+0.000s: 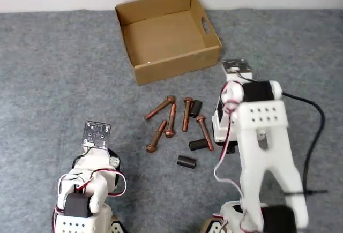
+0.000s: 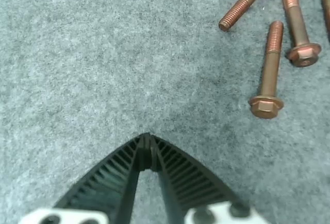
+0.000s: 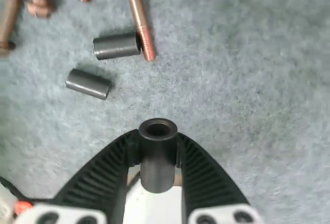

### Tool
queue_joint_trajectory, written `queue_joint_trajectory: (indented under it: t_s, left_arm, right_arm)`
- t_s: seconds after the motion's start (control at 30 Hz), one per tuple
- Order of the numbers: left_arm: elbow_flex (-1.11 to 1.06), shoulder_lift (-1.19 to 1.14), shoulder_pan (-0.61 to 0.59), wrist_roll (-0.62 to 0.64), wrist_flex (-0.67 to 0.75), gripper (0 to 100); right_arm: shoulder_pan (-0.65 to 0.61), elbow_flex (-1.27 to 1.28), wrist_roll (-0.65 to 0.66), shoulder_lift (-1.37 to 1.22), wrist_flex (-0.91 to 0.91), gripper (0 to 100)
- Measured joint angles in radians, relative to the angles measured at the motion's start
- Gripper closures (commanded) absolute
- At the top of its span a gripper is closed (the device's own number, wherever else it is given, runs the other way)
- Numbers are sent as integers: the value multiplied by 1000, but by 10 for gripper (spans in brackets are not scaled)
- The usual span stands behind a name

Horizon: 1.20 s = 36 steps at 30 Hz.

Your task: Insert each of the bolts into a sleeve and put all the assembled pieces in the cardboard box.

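Five copper flanged bolts [image 1: 170,119] lying flat in a loose cluster, four short dark sleeves [image 1: 186,162] on their sides among them, a fifth sleeve [image 3: 158,154] clamped in the right gripper [image 3: 158,140], open-topped cardboard box [image 1: 177,67] just beyond the cluster

Five copper-coloured metal bolts with flanged hex heads [image 1: 170,119] can be counted in the high view, all loose on the grey carpet [image 1: 53,83]. The dark cylindrical metal sleeves [image 1: 198,144] come to five: four lie on the carpet among the bolts, and the fifth sleeve [image 3: 157,170] sits clamped between the fingers of the right gripper [image 3: 157,140]. There is one open brown cardboard box [image 1: 177,66]. Two white robot arms are at the table, one left arm [image 1: 88,190] and one right arm [image 1: 262,131]. The left wrist view takes in three bolts and the edge of a fourth; the right wrist view takes in four of the five sleeves.
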<state>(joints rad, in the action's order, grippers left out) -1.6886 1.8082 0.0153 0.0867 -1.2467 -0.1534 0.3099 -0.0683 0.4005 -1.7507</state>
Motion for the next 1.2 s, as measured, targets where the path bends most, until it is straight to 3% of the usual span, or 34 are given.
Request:
queue_joint_trajectory:
  t_s: [0.37,0.67,0.9,1.2]
  left_arm:
    - [0,0,35,3,0,995]
    - [40,0,57,3,83,995]
    - [164,0,57,-5,84,995]
    - [265,0,144,-54,84,995]
  right_arm:
    - [-9,222,-190,474,3,991]
    - [221,318,-213,617,5,991]
    - [273,427,-253,690,8,991]
    - [308,565,-259,879,71,991]
